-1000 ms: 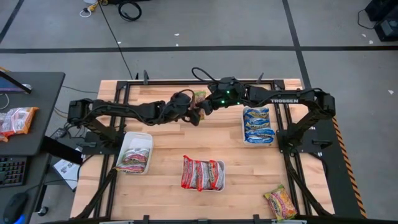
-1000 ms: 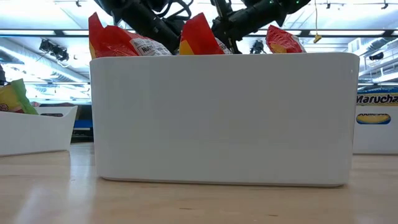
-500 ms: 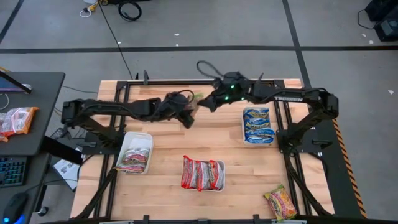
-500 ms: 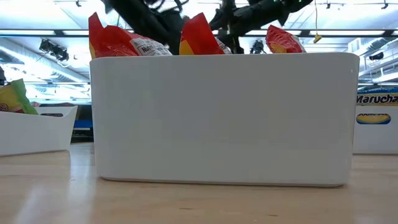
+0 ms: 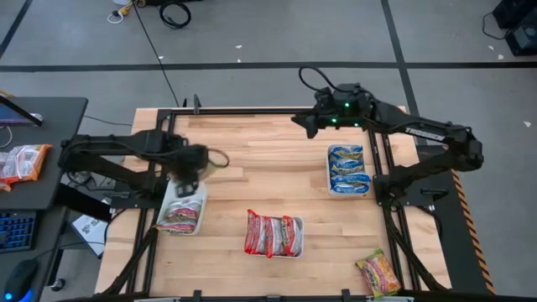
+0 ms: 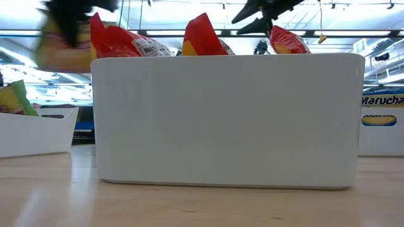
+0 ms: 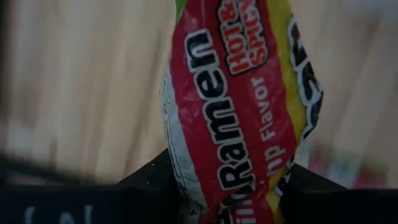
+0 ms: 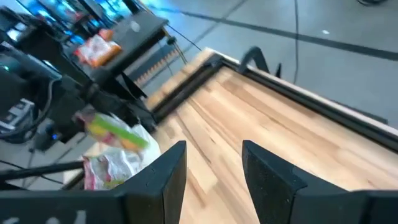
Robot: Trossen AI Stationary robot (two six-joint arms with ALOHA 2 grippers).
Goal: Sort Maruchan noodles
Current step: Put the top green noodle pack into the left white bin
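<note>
**Placing the held packet in the left tray**

I have the left end effector (image 5: 191,168) closed on 1 crinkly Hot & Spicy ramen packet (image 7: 239,112), above the left tray (image 5: 182,206) on the worktop (image 5: 268,180). My advice: lower vertically, centre inside the rim, release low so the slippery film does not slide out. The middle tray (image 5: 273,234) holds glossy red packets on edge. The right end effector (image 5: 307,124) hangs open and empty near the far edge. 1 flat packet (image 5: 377,273) lies loose, unsorted.
</note>
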